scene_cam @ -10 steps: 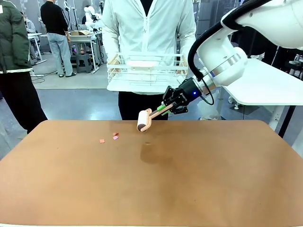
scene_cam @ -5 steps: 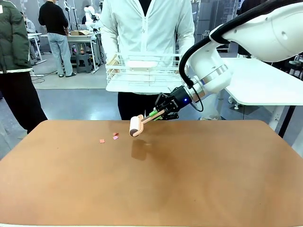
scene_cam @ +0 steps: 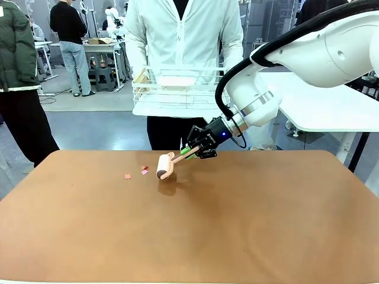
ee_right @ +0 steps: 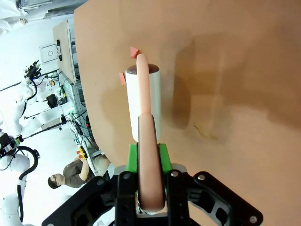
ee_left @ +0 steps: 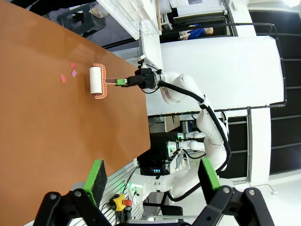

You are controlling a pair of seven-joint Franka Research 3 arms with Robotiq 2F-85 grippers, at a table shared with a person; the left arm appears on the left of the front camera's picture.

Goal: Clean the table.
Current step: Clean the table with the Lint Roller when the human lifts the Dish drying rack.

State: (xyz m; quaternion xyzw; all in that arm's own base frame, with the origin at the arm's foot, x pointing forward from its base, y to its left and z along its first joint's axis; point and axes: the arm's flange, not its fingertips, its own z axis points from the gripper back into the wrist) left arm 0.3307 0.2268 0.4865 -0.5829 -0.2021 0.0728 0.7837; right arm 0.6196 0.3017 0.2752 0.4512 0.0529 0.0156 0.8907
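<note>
I see my right gripper [ee_right: 148, 159] at bottom centre clamped on the pink handle of a lint roller [ee_right: 155, 100]. Its white roll lies beside pink scraps [ee_right: 134, 51], upper left on the table [ee_right: 235, 70].

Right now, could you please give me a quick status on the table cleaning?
Right gripper shut on lint roller, head beside pink scraps on table. Left gripper open, empty. Nothing blocking.
</note>
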